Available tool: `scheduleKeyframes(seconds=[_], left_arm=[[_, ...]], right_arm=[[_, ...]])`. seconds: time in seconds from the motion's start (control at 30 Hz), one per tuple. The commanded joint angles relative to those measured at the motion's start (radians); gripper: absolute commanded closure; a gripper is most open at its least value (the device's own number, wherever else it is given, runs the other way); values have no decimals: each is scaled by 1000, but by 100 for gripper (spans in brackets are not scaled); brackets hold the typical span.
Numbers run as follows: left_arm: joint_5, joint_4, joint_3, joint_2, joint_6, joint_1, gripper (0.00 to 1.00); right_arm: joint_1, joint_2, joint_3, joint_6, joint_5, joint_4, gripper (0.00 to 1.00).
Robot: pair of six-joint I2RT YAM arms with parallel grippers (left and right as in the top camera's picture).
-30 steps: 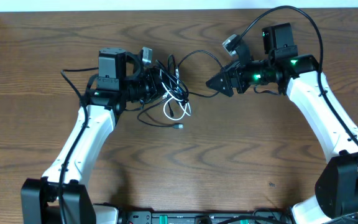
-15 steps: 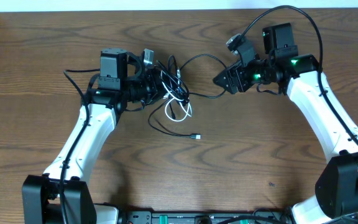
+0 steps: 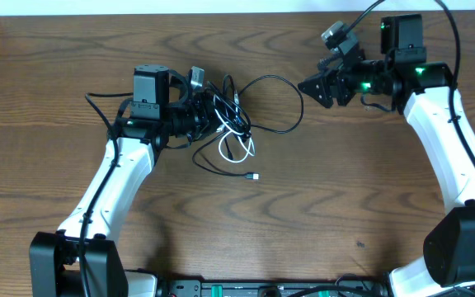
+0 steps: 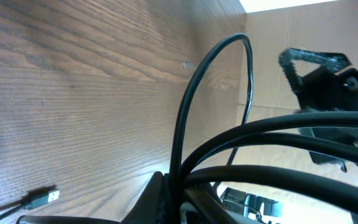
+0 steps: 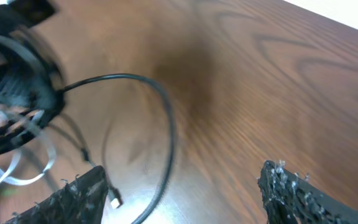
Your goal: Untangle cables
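Right now I am holding my left pincer (image 3: 214,122) closed on the knot of black cables (image 3: 221,106) in the upper middle-left of the overhead frame. In my left wrist view, black cords are rising from where the fingers are meeting at the bottom edge (image 4: 166,200), and they are crossing so close to the lens that they are blurring. A white cable (image 3: 249,147) is curling in small loops just below that knot and touching it. In my right wrist view the same white loops (image 5: 8,177) are showing at the lower left.

One black strand is trailing out of the bundle toward the lower middle of the overhead frame. It is ending in a small USB plug (image 3: 255,176), which is hanging above the wooden table (image 3: 320,214). My left wrist camera is catching that plug (image 4: 42,198) at the lower left.

Another black cord is sweeping to the right as a wide loop (image 3: 270,77), up in the air above the wood and reaching close to my right pincer (image 3: 310,87) in the upper right. That pincer is standing wide open and gripping nothing. In its own view (image 5: 182,180) the two fingers are sitting far apart at the bottom corners. The black loop (image 5: 166,118) is curving over the wood ahead of them, apart from both.
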Motion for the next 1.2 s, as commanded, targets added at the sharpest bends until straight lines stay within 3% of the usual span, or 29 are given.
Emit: scheduleKeyframes(seconds=[0.0, 0.1, 0.23, 0.43, 0.63, 0.67, 0.7, 0.73, 0.8, 1.03, 1.17], left_arm=[[34, 1, 7, -6, -10, 1, 93], [34, 1, 7, -6, -10, 1, 92], [34, 1, 7, -6, -10, 1, 93], [34, 1, 7, -6, -10, 1, 93], [34, 1, 7, -6, -10, 1, 93], [34, 1, 7, -6, -10, 1, 93], [28, 1, 7, -6, -10, 1, 93], [26, 1, 7, -6, -10, 1, 92], [18, 0, 7, -6, -10, 1, 92], [0, -11, 7, -6, -9, 1, 92], [0, -33, 7, -6, -8, 1, 92]], right_arm=[[28, -22, 18, -182, -172, -53, 24], [117, -14, 13, -333, -99, -183, 24], [208, 3, -10, -343, 41, -196, 27], [259, 38, -11, -364, 50, -195, 27], [277, 125, -11, -346, 53, -138, 41], [277, 136, -11, -327, 53, -125, 46], [275, 142, -11, -284, 53, -102, 69], [271, 142, -10, -248, 53, -87, 84], [254, 130, 1, -161, 58, -59, 99], [-36, -18, 63, 292, 65, 48, 99], [-215, -49, 63, 472, 84, 76, 99]])
